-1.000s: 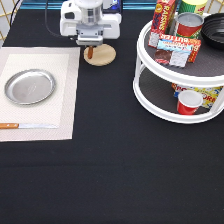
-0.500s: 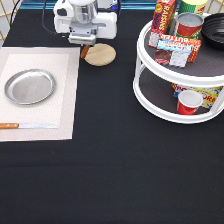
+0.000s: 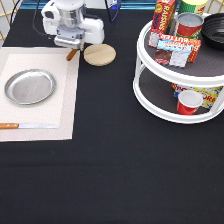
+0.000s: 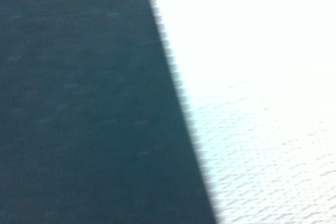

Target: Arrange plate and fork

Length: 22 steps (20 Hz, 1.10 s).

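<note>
Exterior view: the gripper (image 3: 73,44) hangs just beyond the mat's (image 3: 30,130) far right corner, a brown handle, likely the fork (image 3: 73,53), jutting from beneath it, so it seems clamped on the fork for carrying. The plate (image 3: 29,86) lies on the mat, already set as the centrepiece. A knife (image 3: 25,126) lies on the mat's near edge; a coaster (image 3: 99,54) sits beside the mat's far corner.

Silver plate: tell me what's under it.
The plate rests on a pale placemat, which lies on the black table. The plate hides the patch of mat directly beneath it.
</note>
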Tool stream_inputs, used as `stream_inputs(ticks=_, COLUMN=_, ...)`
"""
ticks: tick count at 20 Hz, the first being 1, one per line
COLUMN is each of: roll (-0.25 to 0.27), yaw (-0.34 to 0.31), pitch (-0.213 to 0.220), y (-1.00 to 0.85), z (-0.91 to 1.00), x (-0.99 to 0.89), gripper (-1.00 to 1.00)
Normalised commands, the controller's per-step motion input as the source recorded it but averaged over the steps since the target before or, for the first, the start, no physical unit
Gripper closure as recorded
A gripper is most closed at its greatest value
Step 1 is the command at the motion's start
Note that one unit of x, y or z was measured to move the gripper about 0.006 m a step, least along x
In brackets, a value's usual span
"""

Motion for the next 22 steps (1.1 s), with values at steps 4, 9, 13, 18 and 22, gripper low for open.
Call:
stream_inputs(ticks=4, roll=0.0, yaw=-0.142, pitch=0.0, y=-0.62, z=0.0, x=-0.03, gripper=1.0)
stream_inputs(ticks=9, roll=0.0, yaw=-0.157, pitch=0.0, y=-0.58, z=0.0, x=-0.03, gripper=1.0)
stream_inputs(ticks=13, roll=0.0, yaw=-0.184, pitch=-0.023, y=-0.48, z=0.0, x=0.0, gripper=1.0)
stream_inputs(ticks=18, roll=0.0, yaw=-0.224, pitch=-0.063, y=-0.36, z=0.0, x=0.0, gripper=1.0)
stream_inputs(ticks=22, roll=0.0, yaw=-0.275, pitch=-0.095, y=-0.13, z=0.04, x=0.1, gripper=1.0)
